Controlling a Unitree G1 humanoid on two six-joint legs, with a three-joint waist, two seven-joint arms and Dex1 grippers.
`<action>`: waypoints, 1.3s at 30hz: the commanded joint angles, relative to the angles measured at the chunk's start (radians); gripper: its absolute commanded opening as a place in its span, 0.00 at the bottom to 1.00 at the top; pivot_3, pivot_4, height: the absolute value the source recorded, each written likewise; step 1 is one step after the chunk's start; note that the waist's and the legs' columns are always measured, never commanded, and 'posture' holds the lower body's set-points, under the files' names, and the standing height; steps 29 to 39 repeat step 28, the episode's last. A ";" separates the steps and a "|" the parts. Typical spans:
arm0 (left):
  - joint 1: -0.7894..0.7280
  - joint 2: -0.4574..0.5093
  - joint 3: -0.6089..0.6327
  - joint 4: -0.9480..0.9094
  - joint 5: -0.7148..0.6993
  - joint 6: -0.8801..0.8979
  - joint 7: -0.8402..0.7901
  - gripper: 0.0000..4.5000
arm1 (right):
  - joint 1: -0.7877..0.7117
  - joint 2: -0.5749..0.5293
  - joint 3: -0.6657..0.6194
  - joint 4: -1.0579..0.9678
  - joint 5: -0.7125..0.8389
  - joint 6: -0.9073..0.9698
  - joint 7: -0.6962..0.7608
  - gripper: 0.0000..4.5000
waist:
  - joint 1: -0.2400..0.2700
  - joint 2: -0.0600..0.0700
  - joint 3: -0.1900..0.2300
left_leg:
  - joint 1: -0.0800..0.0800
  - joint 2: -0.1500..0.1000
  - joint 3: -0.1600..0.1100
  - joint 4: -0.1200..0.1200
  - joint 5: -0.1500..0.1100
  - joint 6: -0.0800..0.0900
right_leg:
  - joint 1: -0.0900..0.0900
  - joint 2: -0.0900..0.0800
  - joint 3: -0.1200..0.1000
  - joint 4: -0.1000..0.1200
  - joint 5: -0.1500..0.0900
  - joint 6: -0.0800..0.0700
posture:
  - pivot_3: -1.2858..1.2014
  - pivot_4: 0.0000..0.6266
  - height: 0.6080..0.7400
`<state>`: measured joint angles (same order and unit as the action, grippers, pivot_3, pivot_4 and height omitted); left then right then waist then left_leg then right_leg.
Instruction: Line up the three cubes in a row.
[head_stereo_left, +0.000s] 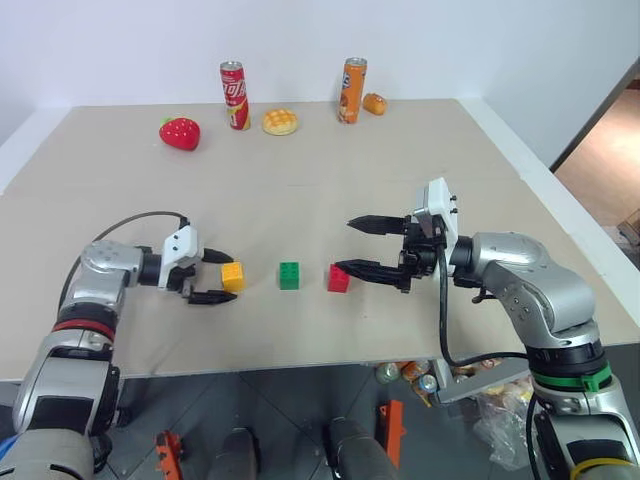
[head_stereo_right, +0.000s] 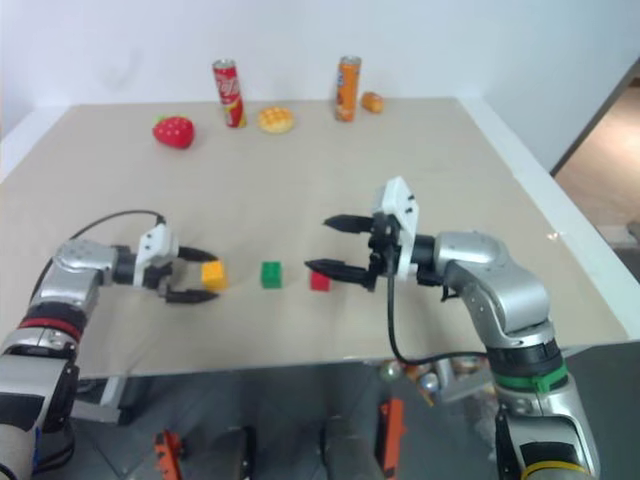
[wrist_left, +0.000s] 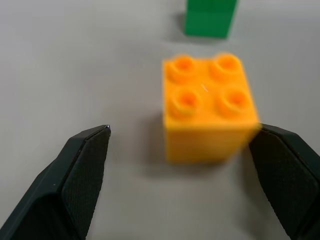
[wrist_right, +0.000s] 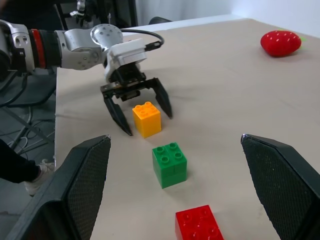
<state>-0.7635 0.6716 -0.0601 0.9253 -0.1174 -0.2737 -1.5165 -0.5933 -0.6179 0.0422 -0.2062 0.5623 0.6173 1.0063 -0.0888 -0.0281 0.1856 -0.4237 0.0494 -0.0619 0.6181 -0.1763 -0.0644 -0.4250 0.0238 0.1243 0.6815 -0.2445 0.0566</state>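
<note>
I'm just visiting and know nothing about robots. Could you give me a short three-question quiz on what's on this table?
1. True or false: the left gripper is clamped on the yellow cube.
2. Which cube sits in the middle? A red, B green, C yellow.
3. Fill in: the red cube lies by the ____ gripper's lower finger.

Key: 1 false, its open fingers stand either side of it. 2 B, the green cube. 3 right.

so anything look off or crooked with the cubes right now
Nothing stands out. The yellow-orange cube, green cube and red cube sit upright, studs up, in a fairly straight row on the table.
</note>
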 joint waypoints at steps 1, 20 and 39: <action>0.044 0.081 0.023 -0.092 -0.020 0.061 -0.045 0.98 | -0.037 0.009 0.001 0.009 -0.001 -0.030 0.023 0.97 | -0.002 0.000 0.000 | 0.000 0.001 0.000 0.000 0.000 0.000 | 0.000 0.001 0.000 0.000 0.000 0.000 | 0.52 0.24 1.00; 0.461 -0.060 0.468 -0.818 -0.216 0.717 0.864 0.98 | -0.057 0.150 -0.091 0.251 -0.169 -0.152 -0.308 0.97 | -0.001 0.000 0.000 | 0.000 0.001 0.001 0.000 0.000 0.000 | 0.000 -0.001 0.000 0.000 0.000 0.000 | 0.52 0.24 1.00; 0.573 -0.200 0.511 -1.027 -0.223 0.686 1.089 0.98 | -0.044 0.213 -0.198 0.413 -0.298 -0.217 -0.648 0.97 | 0.010 -0.001 0.000 | 0.001 0.000 0.002 0.001 0.001 0.001 | 0.001 -0.001 0.001 0.000 0.003 -0.001 | 0.52 0.24 1.00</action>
